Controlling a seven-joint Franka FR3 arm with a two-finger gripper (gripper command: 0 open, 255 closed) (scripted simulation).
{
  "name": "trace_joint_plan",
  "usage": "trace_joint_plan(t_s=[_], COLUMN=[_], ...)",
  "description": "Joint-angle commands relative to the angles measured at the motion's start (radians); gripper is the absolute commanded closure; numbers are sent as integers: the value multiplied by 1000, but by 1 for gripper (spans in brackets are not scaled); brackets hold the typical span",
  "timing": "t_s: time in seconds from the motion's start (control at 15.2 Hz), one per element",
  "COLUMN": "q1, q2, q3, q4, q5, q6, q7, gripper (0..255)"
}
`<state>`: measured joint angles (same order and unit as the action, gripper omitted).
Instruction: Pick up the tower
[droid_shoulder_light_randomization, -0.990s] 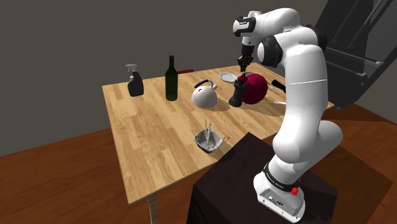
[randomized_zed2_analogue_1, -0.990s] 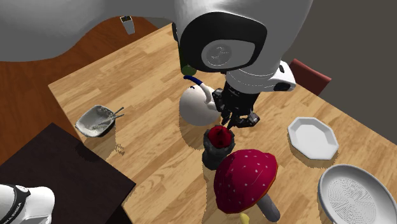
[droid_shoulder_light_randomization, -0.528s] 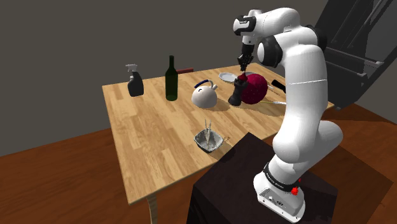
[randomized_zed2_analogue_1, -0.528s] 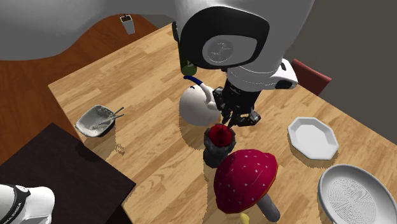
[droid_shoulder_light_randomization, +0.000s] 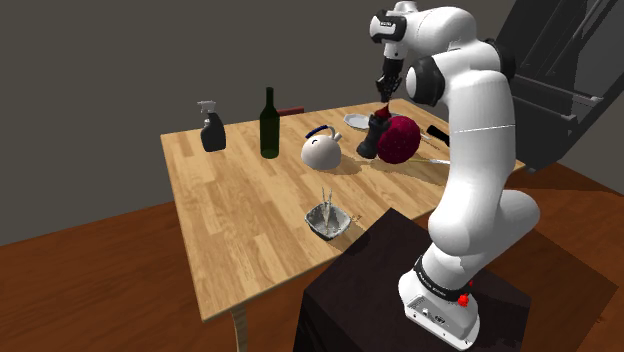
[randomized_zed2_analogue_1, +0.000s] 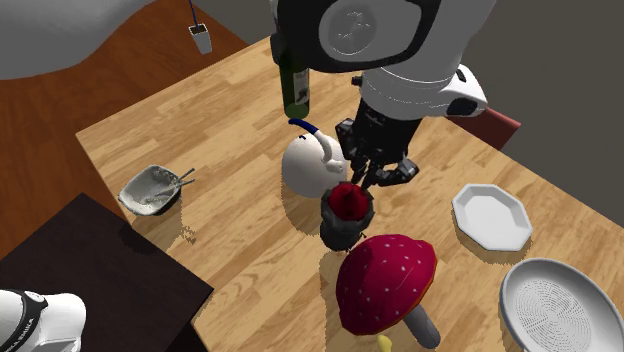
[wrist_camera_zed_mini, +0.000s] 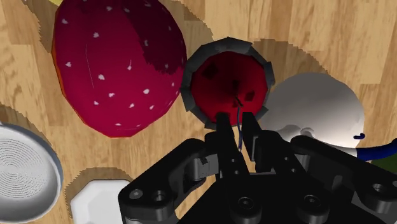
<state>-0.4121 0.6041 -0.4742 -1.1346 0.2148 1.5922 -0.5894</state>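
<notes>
The tower (droid_shoulder_light_randomization: 371, 139) is a dark grey, rook-like piece with a round red top (wrist_camera_zed_mini: 228, 79). It hangs slightly tilted just above the wooden table (droid_shoulder_light_randomization: 230, 215), between a white teapot (randomized_zed2_analogue_1: 308, 166) and a red mushroom with white dots (randomized_zed2_analogue_1: 385, 279). My black gripper (wrist_camera_zed_mini: 236, 125) comes down from above and is shut on the thin stem that rises from the tower's red top. In the shoulder view the gripper (droid_shoulder_light_randomization: 382, 110) sits right over the tower, in front of the mushroom (droid_shoulder_light_randomization: 403, 138).
A green bottle (droid_shoulder_light_randomization: 269, 124) and a spray bottle (droid_shoulder_light_randomization: 211, 128) stand at the shoulder view's far left. A bowl with utensils (droid_shoulder_light_randomization: 328, 221) lies near the dark stand (droid_shoulder_light_randomization: 395, 285). A white octagonal plate (randomized_zed2_analogue_1: 491, 216) and a round strainer (randomized_zed2_analogue_1: 556, 304) lie beyond the mushroom.
The gripper has risen with the tower in its grasp. The tower has left the table and now hangs a little above it, slightly tilted.
</notes>
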Motion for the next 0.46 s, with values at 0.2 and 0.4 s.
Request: trace_joint_plan(t_s=[0.2,0.4], q1=[-20,-25], q2=[15,21], q3=[1,2], q4=[98,124], q5=[4,6], q6=[-79,-99], q7=[3,3], gripper=[255,255])
